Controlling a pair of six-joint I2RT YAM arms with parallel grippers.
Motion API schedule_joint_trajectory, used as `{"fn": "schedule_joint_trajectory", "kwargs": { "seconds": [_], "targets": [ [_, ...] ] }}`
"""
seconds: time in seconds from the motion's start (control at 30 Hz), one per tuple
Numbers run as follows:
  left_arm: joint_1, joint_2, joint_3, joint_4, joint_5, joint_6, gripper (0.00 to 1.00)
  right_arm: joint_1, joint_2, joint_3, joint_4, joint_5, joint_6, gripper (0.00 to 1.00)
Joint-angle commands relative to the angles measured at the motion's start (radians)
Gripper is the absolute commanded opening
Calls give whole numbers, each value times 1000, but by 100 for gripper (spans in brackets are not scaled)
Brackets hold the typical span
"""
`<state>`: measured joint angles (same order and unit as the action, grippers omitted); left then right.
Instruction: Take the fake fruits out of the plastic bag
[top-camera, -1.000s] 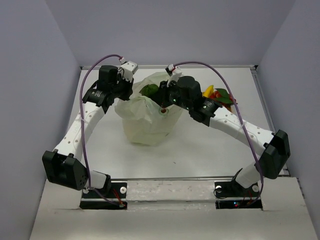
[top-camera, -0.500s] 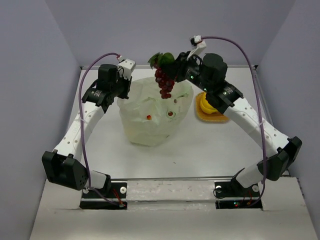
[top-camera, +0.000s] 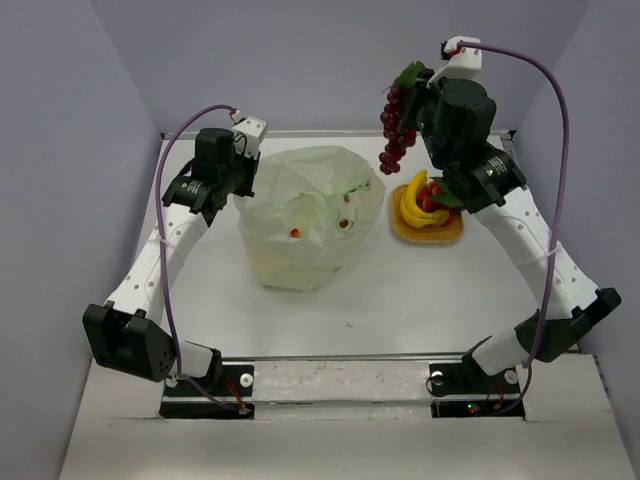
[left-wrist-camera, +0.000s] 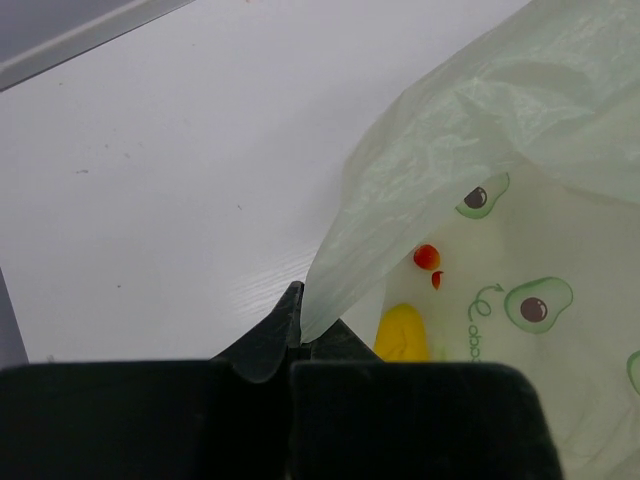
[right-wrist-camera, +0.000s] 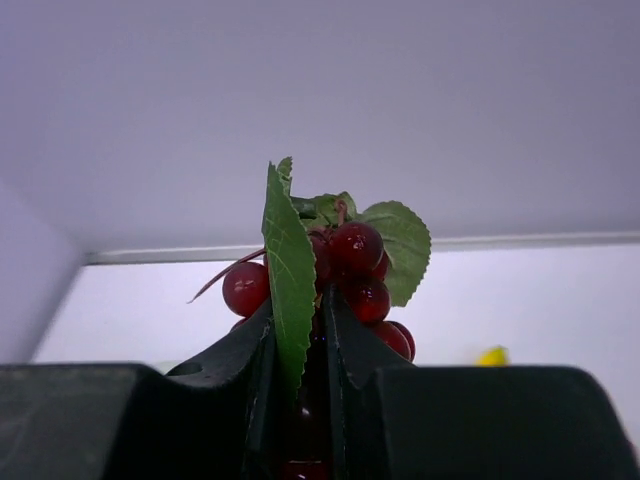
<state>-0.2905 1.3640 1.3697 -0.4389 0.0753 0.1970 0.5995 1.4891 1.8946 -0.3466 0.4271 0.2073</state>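
The pale green plastic bag (top-camera: 310, 215) stands on the table at centre. My left gripper (top-camera: 243, 178) is shut on the bag's left edge (left-wrist-camera: 345, 260); a yellow shape (left-wrist-camera: 402, 333) shows through the plastic. My right gripper (top-camera: 412, 88) is shut on the dark red grape bunch (top-camera: 395, 128) by its leafy top (right-wrist-camera: 298, 285) and holds it high in the air, to the right of the bag and behind the orange mat (top-camera: 447, 232). Yellow bananas (top-camera: 413, 201) and red pieces with green leaves (top-camera: 437, 193) lie on the mat.
The white table (top-camera: 400, 300) ends at a back rail and grey walls. The purple cables (top-camera: 545, 150) loop over both arms. The arm bases (top-camera: 345, 385) sit at the near edge.
My right gripper has lifted the grape bunch out of the bag and carried it up and to the right, past the bag's rim. The left gripper has stayed holding the bag.
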Motion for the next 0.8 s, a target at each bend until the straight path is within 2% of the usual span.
{"fn": "schedule_joint_trajectory", "kwargs": {
  "seconds": [0.0,0.1,0.2,0.33,0.53,0.67,0.77],
  "targets": [
    [4,-60,37,12,-32,5,0,-56,-3,-95,-124,363,-126,1],
    [2,-68,23,12,-29,5,0,-111,-26,-202,-143,403,-120,1],
    [4,-71,14,14,-26,5,0,-191,-35,-288,-160,328,-86,1],
    [2,-74,5,14,-20,7,0,-237,-7,-350,-158,274,-85,1],
    [4,-78,2,14,-12,7,0,-283,89,-391,-144,309,-132,1],
    [4,-83,-11,17,-12,9,0,-283,128,-384,-126,221,-175,1],
    [4,-83,-15,19,-14,9,0,-283,175,-367,-123,222,-178,3]
  ]
}}
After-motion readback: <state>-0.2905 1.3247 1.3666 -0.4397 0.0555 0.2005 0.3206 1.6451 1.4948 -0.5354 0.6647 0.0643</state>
